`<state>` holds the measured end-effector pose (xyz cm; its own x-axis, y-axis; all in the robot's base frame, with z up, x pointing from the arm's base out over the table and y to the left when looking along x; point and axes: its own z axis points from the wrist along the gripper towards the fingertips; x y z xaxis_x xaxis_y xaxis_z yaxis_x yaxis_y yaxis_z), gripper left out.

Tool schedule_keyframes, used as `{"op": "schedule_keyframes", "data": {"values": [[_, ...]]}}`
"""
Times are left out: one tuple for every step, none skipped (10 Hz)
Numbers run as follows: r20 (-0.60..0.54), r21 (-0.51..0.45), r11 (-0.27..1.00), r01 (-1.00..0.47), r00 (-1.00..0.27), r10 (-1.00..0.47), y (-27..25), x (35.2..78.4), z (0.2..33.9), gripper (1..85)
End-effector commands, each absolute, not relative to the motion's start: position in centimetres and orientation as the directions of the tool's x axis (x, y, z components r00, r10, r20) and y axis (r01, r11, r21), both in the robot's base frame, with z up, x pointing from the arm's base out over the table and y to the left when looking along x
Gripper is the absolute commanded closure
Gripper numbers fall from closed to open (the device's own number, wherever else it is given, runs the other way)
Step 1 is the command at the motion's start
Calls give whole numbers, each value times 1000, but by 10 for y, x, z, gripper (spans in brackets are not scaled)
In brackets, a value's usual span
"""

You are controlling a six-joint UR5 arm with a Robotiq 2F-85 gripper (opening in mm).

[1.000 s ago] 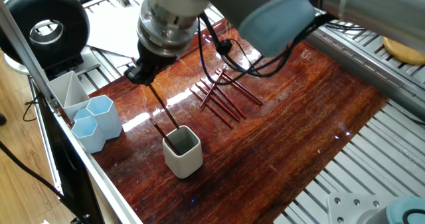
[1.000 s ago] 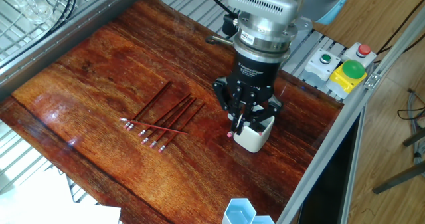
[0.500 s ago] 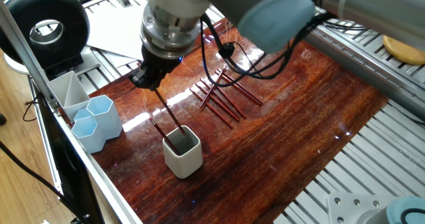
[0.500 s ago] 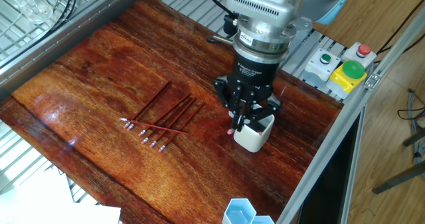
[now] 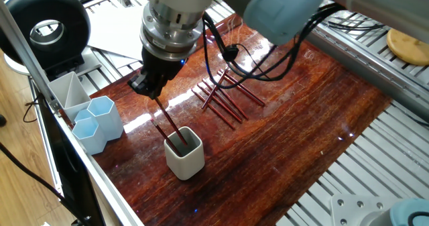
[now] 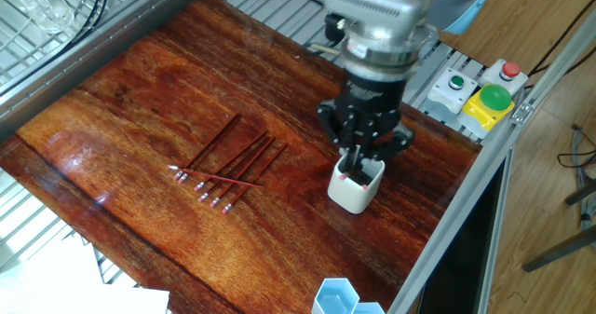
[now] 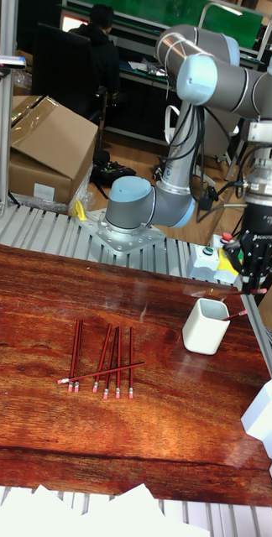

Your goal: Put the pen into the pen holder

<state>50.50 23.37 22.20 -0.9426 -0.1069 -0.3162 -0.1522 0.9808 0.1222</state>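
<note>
Caught just before insertion at the bench (image 5: 301, 119). Found the jaws clenched on the upper end of the pen (image 5: 167, 119), with the shaft slanting down and to the right above the pen holder (image 5: 188, 160). Placed that off-white cup at the near edge of the bench, to the right of the pale blue hexagonal cups (image 5: 100, 115) and well apart from the spare pens (image 5: 224, 102) lying in a loose row farther back.

Marked a clear shift from a second earlier: had then shown the pen's pink-tipped upper end beside the cup's outer wall in the other fixed view; now showed that tip (image 6: 343, 176) at the jaws, above the mouth of the pen holder (image 6: 354, 195), with the wrist moved across to stand over the opening. Looked no lower than before.

Judged the task nearly done. Left only the release, and the descent into the cup first.
</note>
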Motion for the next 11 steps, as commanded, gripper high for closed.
{"op": "schedule_keyframes", "data": {"values": [[-356, 134, 973, -189, -925, -131, 240, 502, 237, 847], [-364, 145, 971, -192, -923, -128, 243, 504, 237, 847], [-377, 142, 969, -202, -916, -136, 242, 503, 236, 847], [-392, 132, 967, -218, -908, -151, 239, 502, 235, 847], [-397, 127, 965, -227, -904, -160, 235, 499, 232, 847], [-397, 120, 965, -233, -902, -168, 230, 497, 229, 847], [-409, 118, 962, -244, -895, -177, 226, 499, 226, 847], [-416, 118, 961, -251, -891, -181, 225, 501, 224, 847], [-428, 118, 959, -256, -885, -184, 226, 505, 223, 847], [-432, 122, 958, -261, -882, -186, 229, 507, 221, 847], [-436, 116, 958, -261, -881, -187, 229, 507, 218, 847]]}}
